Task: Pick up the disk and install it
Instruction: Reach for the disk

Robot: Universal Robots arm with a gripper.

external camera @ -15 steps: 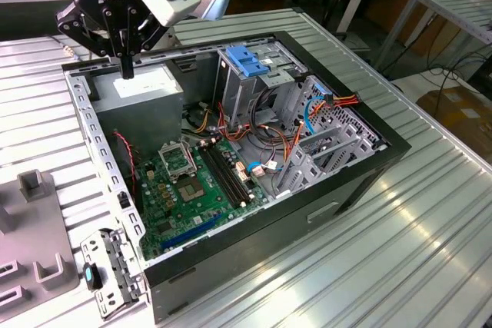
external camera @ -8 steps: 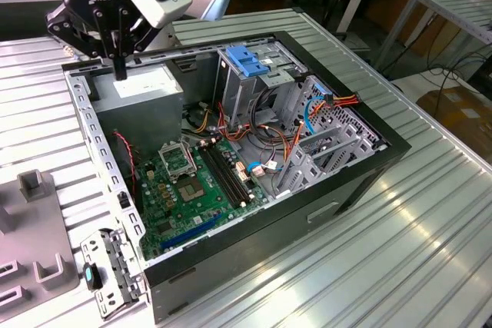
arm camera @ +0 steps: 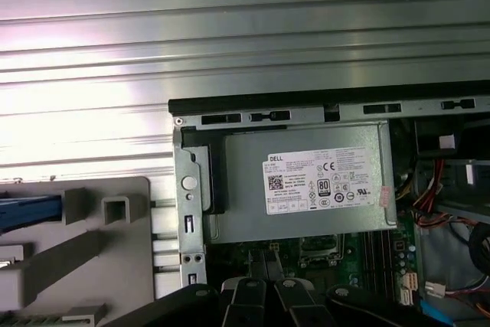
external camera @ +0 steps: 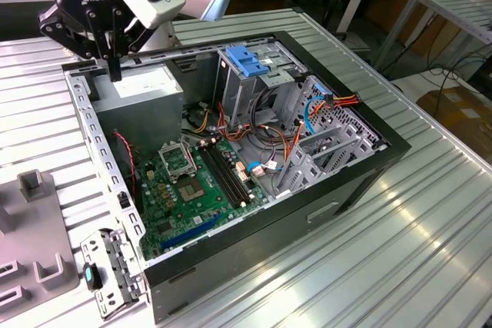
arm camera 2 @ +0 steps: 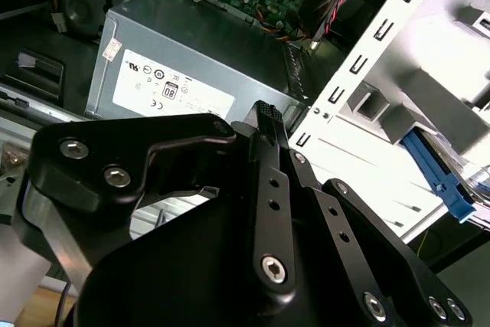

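My gripper [external camera: 114, 73] hangs shut with nothing in it over the far corner of the open computer case [external camera: 361, 182], on the exterior view's left. Its fingertips [arm camera 2: 264, 110] are pressed together just above the grey power supply box [arm camera 2: 176, 74], which carries a white sticker. Of the disk I see little: a blue carrier rail [arm camera 2: 442, 181] sticks out of the grey holder outside the case, and the same blue rail [arm camera: 31, 213] lies in the grey holder [arm camera: 115, 212] in the first wrist view. My gripper [arm camera: 268, 256] is well apart from it.
Inside the case lie the green motherboard [external camera: 192, 190], a tall metal drive cage topped by a light-blue flap [external camera: 247, 59], and bundles of orange and red cables [external camera: 323, 105]. The case's perforated rim [external camera: 100, 151] runs alongside the grey fixture [external camera: 34, 228]. The ribbed metal table [external camera: 400, 251] extends around.
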